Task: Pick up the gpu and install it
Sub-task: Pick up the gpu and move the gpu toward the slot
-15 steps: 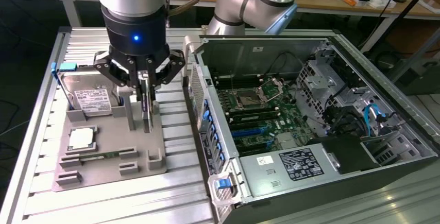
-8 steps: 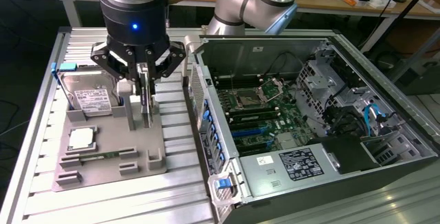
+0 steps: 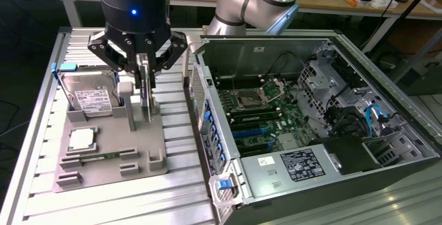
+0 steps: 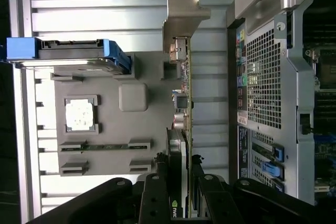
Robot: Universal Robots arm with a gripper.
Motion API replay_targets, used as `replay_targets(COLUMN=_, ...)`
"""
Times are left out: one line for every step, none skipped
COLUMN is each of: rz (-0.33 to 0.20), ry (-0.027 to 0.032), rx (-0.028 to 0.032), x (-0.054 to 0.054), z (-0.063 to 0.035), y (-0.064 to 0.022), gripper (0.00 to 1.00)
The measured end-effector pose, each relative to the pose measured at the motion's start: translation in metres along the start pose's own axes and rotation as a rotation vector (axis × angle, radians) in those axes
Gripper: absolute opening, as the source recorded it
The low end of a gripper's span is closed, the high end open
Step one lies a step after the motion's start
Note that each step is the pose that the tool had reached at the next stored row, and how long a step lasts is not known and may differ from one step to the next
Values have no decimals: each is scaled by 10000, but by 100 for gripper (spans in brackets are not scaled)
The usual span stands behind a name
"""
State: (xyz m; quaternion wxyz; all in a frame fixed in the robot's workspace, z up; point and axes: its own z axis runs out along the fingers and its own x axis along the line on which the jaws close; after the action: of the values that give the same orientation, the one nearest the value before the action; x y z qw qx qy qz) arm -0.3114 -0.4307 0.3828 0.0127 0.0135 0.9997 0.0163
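Observation:
The gpu (image 3: pixel 146 103) is a thin dark card standing on edge over the grey fixture plate (image 3: pixel 142 145). My gripper (image 3: pixel 143 75) is directly above it, with a finger on each side of the card's upper edge, shut on it. In the wrist view the gpu (image 4: pixel 184 93) runs edge-on away from my gripper (image 4: pixel 184 184), and its silvery end bracket (image 4: pixel 184 17) is at the far end. I cannot tell whether its lower edge still touches the fixture plate (image 4: pixel 149 82).
On the fixture sit a hard drive with a blue frame (image 3: pixel 93 98), a square processor chip (image 3: pixel 82 139) and a green memory stick (image 3: pixel 103 156). The open computer case (image 3: pixel 311 121), motherboard (image 3: pixel 255 108) exposed, lies close on the exterior view's right. Slatted metal table (image 3: pixel 138 199) lies below.

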Motion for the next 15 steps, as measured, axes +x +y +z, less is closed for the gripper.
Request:
replay_targets(rz=0, ry=0, rx=0, x=-1, z=-21, y=1, gripper=27)
replay_targets(rz=0, ry=1, rx=1, x=-1, z=-44, y=2, gripper=27)
replay_targets(rz=0, ry=2, rx=1, x=-2, z=-64, y=2, gripper=27)
replay_targets(rz=0, ry=1, rx=1, x=-2, z=-86, y=3, gripper=27)
replay_targets(rz=0, ry=1, rx=1, x=-3, z=-109, y=4, gripper=27)
replay_targets(rz=0, ry=1, rx=0, x=-3, z=-129, y=4, gripper=27)
replay_targets(rz=0, ry=1, rx=0, x=-4, z=-150, y=5, gripper=27)
replay_targets(rz=0, ry=2, rx=1, x=-4, z=-173, y=6, gripper=27)
replay_targets(rz=0, ry=2, rx=1, x=-5, z=-192, y=6, gripper=27)
replay_targets(rz=0, ry=3, rx=1, x=-5, z=-211, y=7, gripper=27)
replay_targets(rz=0, ry=2, rx=1, x=-6, z=-229, y=7, gripper=27)
replay_targets(rz=0, ry=3, rx=1, x=-6, z=-249, y=8, gripper=27)
replay_targets(rz=0, ry=2, rx=0, x=-6, z=-267, y=9, gripper=27)
replay_targets(rz=0, ry=3, rx=0, x=-7, z=-289, y=10, gripper=27)
replay_targets(rz=0, ry=3, rx=1, x=-8, z=-309, y=10, gripper=27)
